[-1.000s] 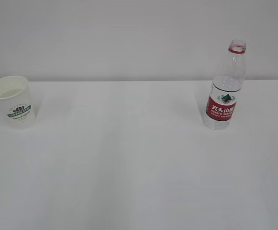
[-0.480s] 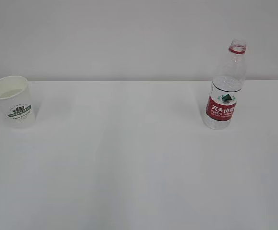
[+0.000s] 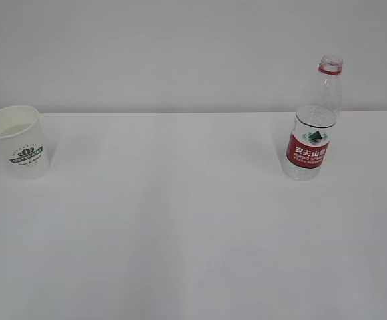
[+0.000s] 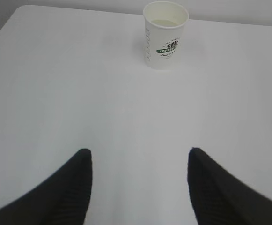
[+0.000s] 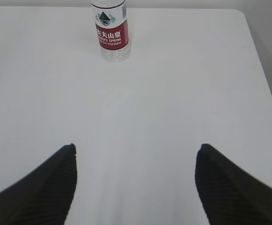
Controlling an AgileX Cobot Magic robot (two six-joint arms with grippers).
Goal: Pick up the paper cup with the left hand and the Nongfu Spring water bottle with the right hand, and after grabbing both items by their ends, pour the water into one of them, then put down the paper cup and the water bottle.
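Note:
The white paper cup (image 3: pixel 19 141) with its green logo stands upright at the far left of the white table (image 3: pixel 180 220). In the left wrist view the paper cup (image 4: pixel 165 35) is far ahead of my left gripper (image 4: pixel 139 157), which is open and empty. The Nongfu Spring water bottle (image 3: pixel 314 123) stands upright at the right, uncapped, with water in its lower part. Seen from the right wrist, the bottle (image 5: pixel 110 30) stands far ahead and left of my right gripper (image 5: pixel 136 152), open and holding nothing. Neither arm shows in the exterior view.
The table's left corner (image 4: pixel 18 9) shows in the left wrist view. Its right edge (image 5: pixel 262 70) runs down the right wrist view. A pale wall (image 3: pixel 180 47) stands behind the table.
The cup and bottle have not moved.

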